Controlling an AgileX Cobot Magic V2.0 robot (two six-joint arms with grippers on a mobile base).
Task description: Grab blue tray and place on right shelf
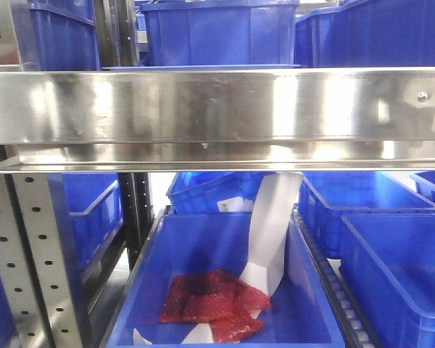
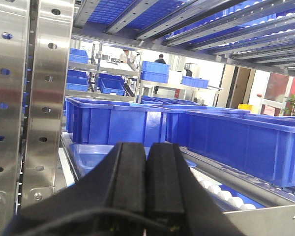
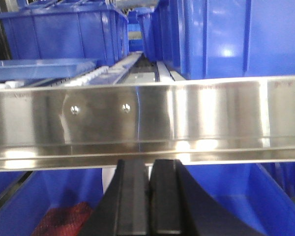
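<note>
Now, starting on my left side: my left gripper (image 2: 146,167) has its two black fingers pressed flat together with nothing between them. Just beyond and slightly left of those fingertips lies the wide, shallow, light periwinkle-blue plastic tray (image 2: 88,153), resting on the shelf level with its flared rim facing me; I am not touching it. To the left of my left fingers stand the perforated grey steel upright posts (image 2: 24,98), and ahead, behind the tray, sits a row of deeper dark blue plastic bins (image 2: 123,123), with white rollers (image 2: 221,192) off to the right of my fingertips.

Moving right: my right gripper (image 3: 148,196) is likewise clenched, black fingers meeting along a thin seam, holding nothing. Directly above and ahead of those fingertips runs the shiny stainless-steel front beam of the rack shelf (image 3: 187,120). Above the beam, up and to the left of my right fingers, the pale tray's edge shows again. Below my right fingers, lower left, lies crumpled red plastic wrap (image 3: 64,219) inside a dark blue bin.
</note>
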